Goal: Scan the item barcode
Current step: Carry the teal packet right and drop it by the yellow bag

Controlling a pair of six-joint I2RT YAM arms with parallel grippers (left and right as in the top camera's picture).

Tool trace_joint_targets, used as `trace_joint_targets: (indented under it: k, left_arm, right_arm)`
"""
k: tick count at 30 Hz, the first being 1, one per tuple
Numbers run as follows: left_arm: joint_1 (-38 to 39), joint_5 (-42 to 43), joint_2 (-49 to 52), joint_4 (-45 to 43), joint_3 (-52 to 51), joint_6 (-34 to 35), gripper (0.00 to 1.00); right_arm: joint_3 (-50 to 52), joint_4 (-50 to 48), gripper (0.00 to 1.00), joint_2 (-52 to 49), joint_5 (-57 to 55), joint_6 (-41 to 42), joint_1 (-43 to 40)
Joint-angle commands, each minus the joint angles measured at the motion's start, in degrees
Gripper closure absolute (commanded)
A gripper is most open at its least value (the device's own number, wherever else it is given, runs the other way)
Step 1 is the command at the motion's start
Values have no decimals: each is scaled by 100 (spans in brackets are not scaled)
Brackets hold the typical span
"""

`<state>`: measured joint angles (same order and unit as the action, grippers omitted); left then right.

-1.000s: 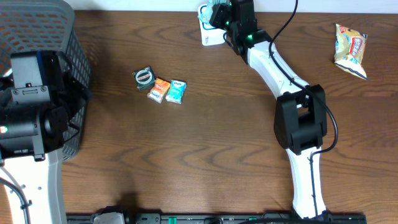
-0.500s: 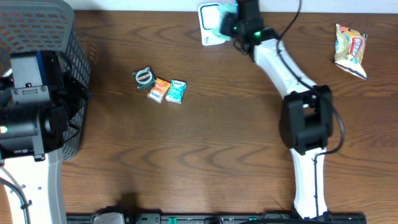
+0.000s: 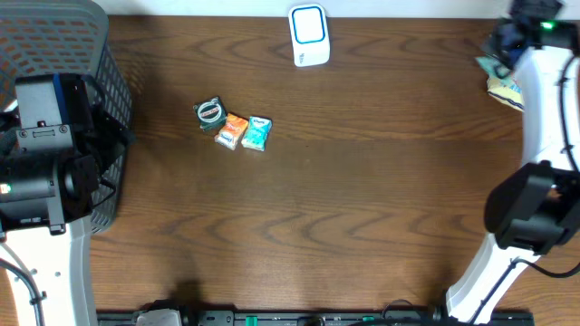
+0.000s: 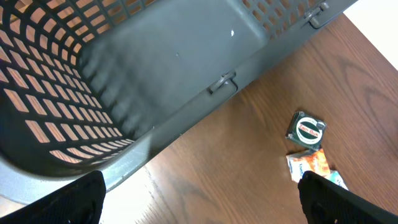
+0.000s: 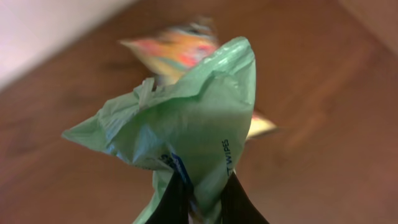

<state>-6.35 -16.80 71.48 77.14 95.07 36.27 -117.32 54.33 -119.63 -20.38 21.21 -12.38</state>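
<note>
My right gripper (image 5: 202, 194) is shut on a crumpled green wipes packet (image 5: 193, 124), pinching its lower end between the dark fingers. In the overhead view the right gripper (image 3: 506, 43) is at the far right back of the table, with the green packet (image 3: 490, 65) hanging over a yellow snack bag (image 3: 506, 91). That snack bag (image 5: 177, 46) shows blurred behind the packet. The white and blue scanner (image 3: 309, 34) stands at the back centre, well left of the packet. No barcode shows. My left gripper (image 4: 202, 202) is open beside the basket, with nothing between its fingers.
A grey mesh basket (image 3: 54, 36) fills the back left corner; its wall (image 4: 174, 68) is close to the left wrist. A square dark green packet (image 3: 210, 112), an orange packet (image 3: 233, 131) and a teal packet (image 3: 257, 133) lie together left of centre.
The right arm has swung from the scanner to the far right, carrying the green packet over the snack bag. The left arm has not moved.
</note>
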Motion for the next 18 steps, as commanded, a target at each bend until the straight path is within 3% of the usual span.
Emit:
trace_joint_targets:
  k: [1,7,13,15,16,18]
  left_arm:
    - [-28,-57,4,20,-31,90,2]
    - [-28,-57,4,20,-31,92,2]
    - [-28,-57,4,20,-31,90,2]
    - [-28,-57,4,20,-31,92,2]
    - [-28,-57,4,20,-31,90,2]
    - [-28,-57,4,20,-31,90,2]
  right_arm:
    - [15,278,99,-173,-166,-107,-656]
    - [245,437,99,-424,413,-107,-1475]
    - [302,400,89,-656,942,-114,-1766]
    - [304,398,80,-767,1226,-114,-1755]
    - [304,393,67,-809,1364,-114,-1738]
    - [304,396,52,-885,1626,-114,-1694]
